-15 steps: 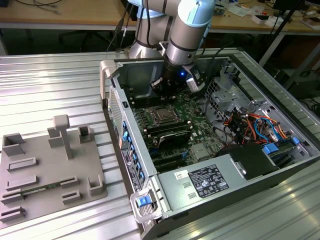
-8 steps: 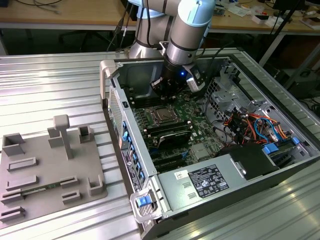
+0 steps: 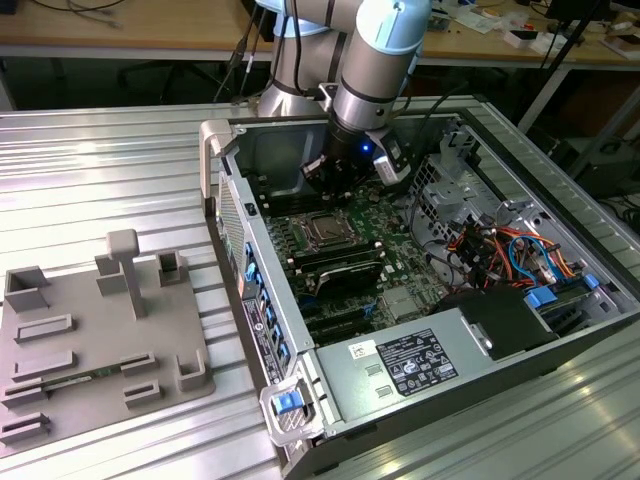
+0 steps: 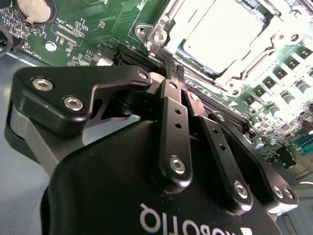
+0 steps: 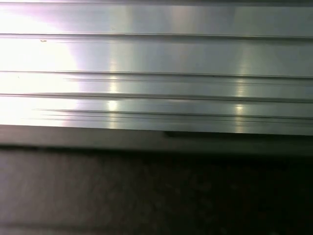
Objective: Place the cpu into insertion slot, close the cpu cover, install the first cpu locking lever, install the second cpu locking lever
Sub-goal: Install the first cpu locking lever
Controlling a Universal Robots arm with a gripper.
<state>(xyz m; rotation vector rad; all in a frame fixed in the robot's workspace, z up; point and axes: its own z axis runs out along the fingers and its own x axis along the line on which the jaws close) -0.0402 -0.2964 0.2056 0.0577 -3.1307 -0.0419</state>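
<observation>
The cpu (image 4: 222, 34) lies flat in the insertion slot (image 3: 306, 222) on the green motherboard, its silvery top facing up. The cpu cover (image 4: 168, 27), a shiny metal frame, lies down around the chip's edges. My gripper (image 4: 173, 68) is shut, its black fingers (image 4: 172, 122) pressed together with the tips right at the socket's metal edge. Whether the tips pinch a locking lever is hidden. In the exterior view the gripper (image 3: 322, 172) hangs inside the open computer case, just behind the socket.
The open computer case (image 3: 260, 330) lies on a ribbed aluminium table (image 5: 156, 73). Memory slots (image 3: 335, 268), a power supply (image 3: 400, 365) and bundled cables (image 3: 500, 250) crowd the case around the socket. A grey fixture plate (image 3: 100, 340) sits on the exterior view's left.
</observation>
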